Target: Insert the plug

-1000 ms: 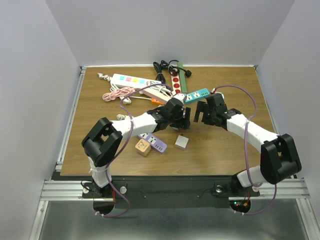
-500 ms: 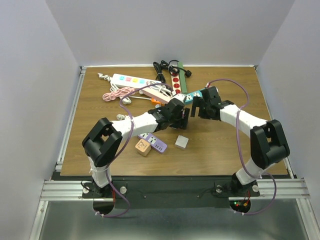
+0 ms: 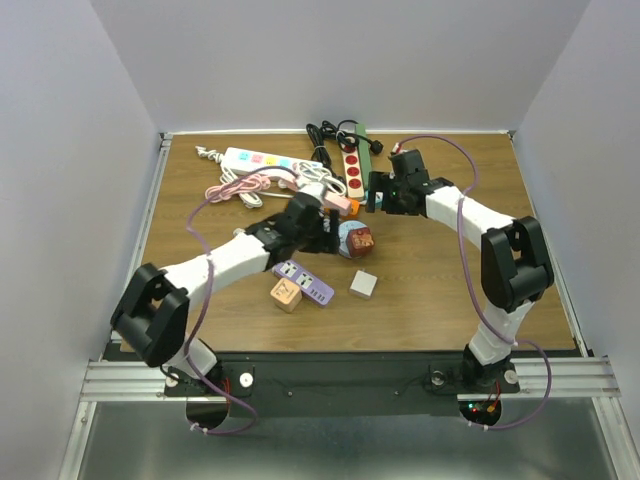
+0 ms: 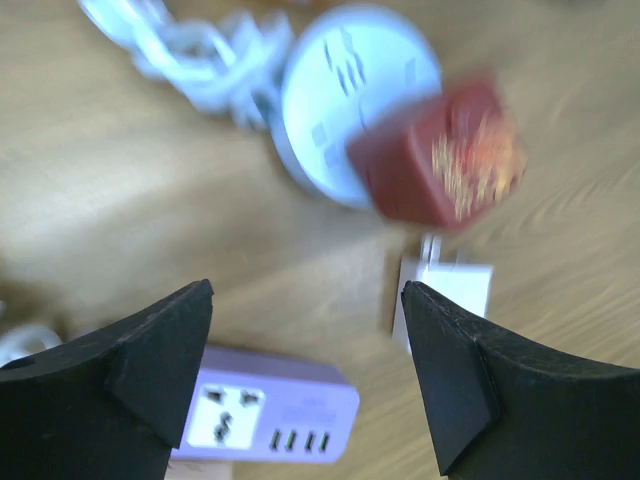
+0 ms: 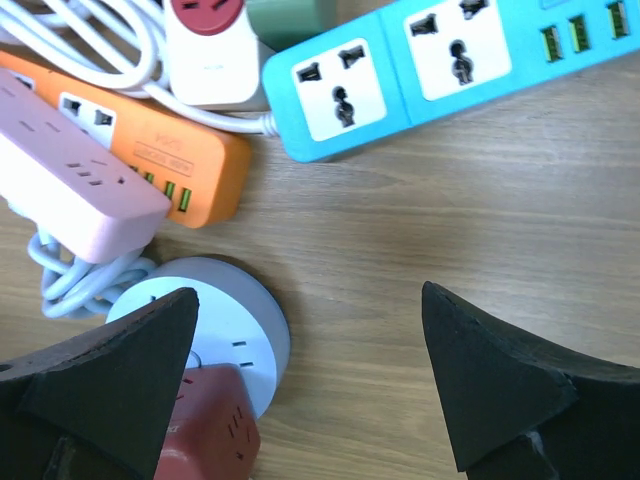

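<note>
Left wrist: red plug [image 4: 435, 165], perhaps on round socket [image 4: 335, 80], beyond open left gripper [image 4: 305, 295]; right gripper [image 5: 308, 295] open.

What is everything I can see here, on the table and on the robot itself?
white power strip: one, white, far left
pink cable: one, pink, far left
pink power strip: one, pink, middle
orange power strip: one, orange, beside it
blue power strip: one, blue, below right hand
red-socket strip: one, white and red, far middle
green strip: one, green, beside it
black cable: one, black, far edge
round socket: one, pale, centre
red plug: one, dark red, against round socket
purple power strip: one, purple, near middle
wooden block: one, tan, beside it
grey cube: one, grey, near middle
left hand: one, black, open, centre
right hand: one, black, open, over strips
</note>
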You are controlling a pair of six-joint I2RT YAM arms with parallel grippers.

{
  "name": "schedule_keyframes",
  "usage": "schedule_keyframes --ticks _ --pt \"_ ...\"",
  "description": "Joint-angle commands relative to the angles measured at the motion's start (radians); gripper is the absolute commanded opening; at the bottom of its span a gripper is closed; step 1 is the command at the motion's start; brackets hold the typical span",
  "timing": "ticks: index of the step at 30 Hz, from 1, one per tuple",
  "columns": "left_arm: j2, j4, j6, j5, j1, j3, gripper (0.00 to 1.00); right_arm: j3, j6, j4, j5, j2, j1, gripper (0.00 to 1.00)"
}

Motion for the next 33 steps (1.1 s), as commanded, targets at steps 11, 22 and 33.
schedule_keyframes --ticks 11,22,33 --pt "0.148 0.225 -0.086 0.225 0.210 0.072 0.84 0.077 -0.057 0.042 -0.103 0.074 -0.003 0.93" --pt "0.260 0.285 -0.089 0.270 0.250 0.100 0.77 0.118 -0.048 0.063 -0.023 0.195 -0.002 0.92" --pt "0.364 0.389 -0.103 0.386 0.253 0.143 0.78 0.025 -0.070 0.069 -0.081 0.164 0.081 0.89"
